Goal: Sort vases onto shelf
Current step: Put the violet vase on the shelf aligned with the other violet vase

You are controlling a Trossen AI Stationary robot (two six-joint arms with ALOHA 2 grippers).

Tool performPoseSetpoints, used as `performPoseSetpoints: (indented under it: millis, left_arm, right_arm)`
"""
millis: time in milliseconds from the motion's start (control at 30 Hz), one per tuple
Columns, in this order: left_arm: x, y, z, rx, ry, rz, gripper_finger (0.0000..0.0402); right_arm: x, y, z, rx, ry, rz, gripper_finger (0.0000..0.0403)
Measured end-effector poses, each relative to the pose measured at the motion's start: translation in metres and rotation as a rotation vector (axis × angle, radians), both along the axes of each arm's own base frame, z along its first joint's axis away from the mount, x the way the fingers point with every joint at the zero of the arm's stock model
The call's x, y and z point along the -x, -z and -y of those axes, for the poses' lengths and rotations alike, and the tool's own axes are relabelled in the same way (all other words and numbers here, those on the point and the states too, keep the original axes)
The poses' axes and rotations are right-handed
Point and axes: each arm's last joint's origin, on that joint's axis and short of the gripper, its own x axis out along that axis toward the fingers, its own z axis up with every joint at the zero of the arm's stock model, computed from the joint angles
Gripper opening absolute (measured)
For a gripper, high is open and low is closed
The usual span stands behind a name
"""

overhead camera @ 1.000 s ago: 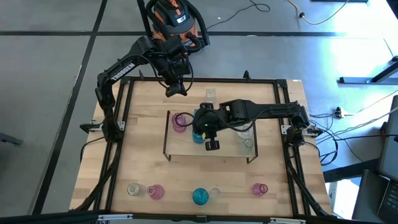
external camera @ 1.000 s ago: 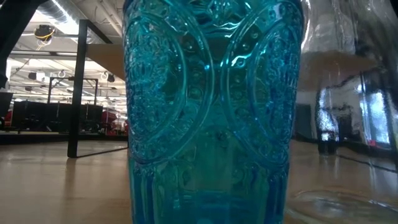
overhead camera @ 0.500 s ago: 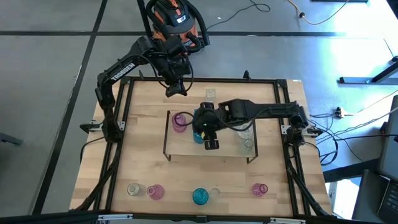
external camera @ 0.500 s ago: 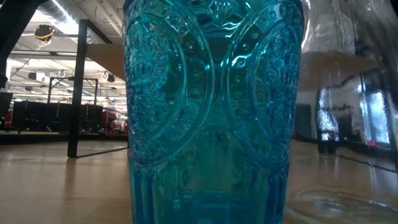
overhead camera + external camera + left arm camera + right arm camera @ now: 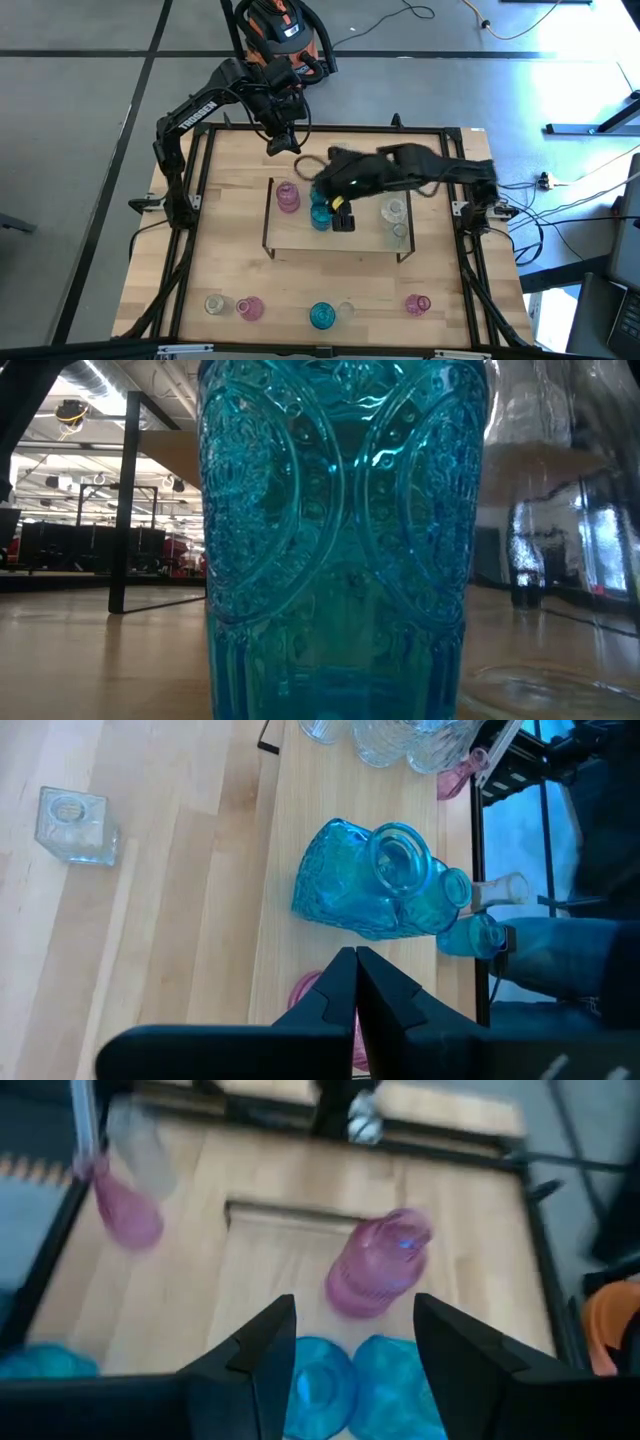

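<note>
The shelf [image 5: 300, 238] stands mid-table. On it stand a pink vase [image 5: 288, 197], two teal vases [image 5: 320, 211] one behind the other and two clear vases [image 5: 396, 221]. My right gripper [image 5: 355, 1310] hangs open above the teal vases [image 5: 350, 1390], touching nothing, with the pink vase [image 5: 378, 1265] beyond its fingers. In the high view my right gripper [image 5: 340, 215] is blurred. My left gripper [image 5: 281, 146] hovers shut over the table's far left part. The left wrist view has my left gripper [image 5: 355, 975] looking down on the teal vases [image 5: 370, 890].
Along the table's near edge stand a clear vase [image 5: 213, 303], a pink one [image 5: 250, 308], a teal one [image 5: 322, 316] that fills the low view, another clear one [image 5: 346, 311] and a pink one [image 5: 418, 304]. A small square clear vase [image 5: 339, 150] sits behind the shelf.
My right gripper has risen from the teal vases on the shelf, tipping up a little. The teal vases stay standing on the shelf.
</note>
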Motion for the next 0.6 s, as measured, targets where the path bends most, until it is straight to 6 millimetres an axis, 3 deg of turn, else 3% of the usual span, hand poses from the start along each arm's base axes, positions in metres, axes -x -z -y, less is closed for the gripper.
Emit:
performPoseSetpoints:
  millis: [167, 333, 433, 600]
  left_arm:
    - [0.005, -0.006, 0.004, 0.008, 0.012, 0.025, 0.0]
    - [0.014, -0.02, 0.021, 0.029, 0.029, 0.066, 0.0]
    - [0.031, -0.04, 0.044, 0.056, 0.02, 0.106, 0.0]
    - [0.078, -0.076, 0.091, 0.119, 0.029, 0.194, 0.0]
  right_arm:
    - [0.028, -0.033, 0.01, -0.019, 0.162, 0.132, 0.0186]
    - [0.059, -0.044, 0.019, 0.004, 0.32, 0.107, 0.0186]
    - [0.078, -0.043, 0.022, 0.021, 0.403, 0.03, 0.0186]
    - [0.095, -0.037, 0.024, 0.048, 0.478, -0.089, 0.0186]
